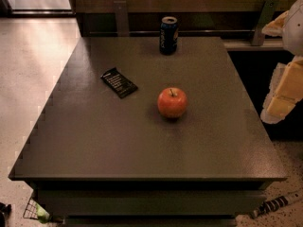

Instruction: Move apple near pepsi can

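A round red-orange apple (172, 102) with a short stem sits upright near the middle of the dark table (94, 141). A dark blue pepsi can (168, 35) with a silver top stands upright at the table's far edge, straight behind the apple and well apart from it. My gripper (280, 96), white and yellowish, hangs at the right edge of the view, beyond the table's right side, to the right of the apple and higher than it. It holds nothing that I can see.
A flat black rectangular packet (119, 82) lies on the table left of the apple. A dark wall with metal brackets (121, 17) runs behind the table. Speckled floor lies to the left, and a striped object (277, 205) lies on the floor at the lower right.
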`<action>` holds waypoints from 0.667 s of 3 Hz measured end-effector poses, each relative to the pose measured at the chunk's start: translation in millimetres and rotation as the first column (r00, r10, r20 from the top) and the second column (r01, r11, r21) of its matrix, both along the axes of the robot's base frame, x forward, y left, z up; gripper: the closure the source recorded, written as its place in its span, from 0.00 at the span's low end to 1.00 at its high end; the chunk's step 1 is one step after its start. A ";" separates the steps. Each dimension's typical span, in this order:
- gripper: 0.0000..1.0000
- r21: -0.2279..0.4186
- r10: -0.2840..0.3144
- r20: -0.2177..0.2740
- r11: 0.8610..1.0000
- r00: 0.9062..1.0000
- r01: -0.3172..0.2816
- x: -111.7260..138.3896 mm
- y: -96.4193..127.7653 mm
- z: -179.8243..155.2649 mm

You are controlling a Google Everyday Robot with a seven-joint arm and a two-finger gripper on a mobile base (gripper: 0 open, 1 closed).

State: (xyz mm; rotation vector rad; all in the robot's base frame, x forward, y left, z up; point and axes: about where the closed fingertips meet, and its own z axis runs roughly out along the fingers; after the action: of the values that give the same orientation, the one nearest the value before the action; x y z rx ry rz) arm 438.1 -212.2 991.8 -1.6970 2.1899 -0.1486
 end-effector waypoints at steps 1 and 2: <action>0.00 0.000 0.000 0.000 1.000 1.000 0.000 0.0 0.0 0.0; 0.00 0.015 0.002 0.008 1.000 1.000 -0.002 1.4 2.0 -0.2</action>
State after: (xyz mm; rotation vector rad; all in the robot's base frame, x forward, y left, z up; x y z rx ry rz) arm 439.5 -210.3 991.6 -1.6871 2.1782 -0.1377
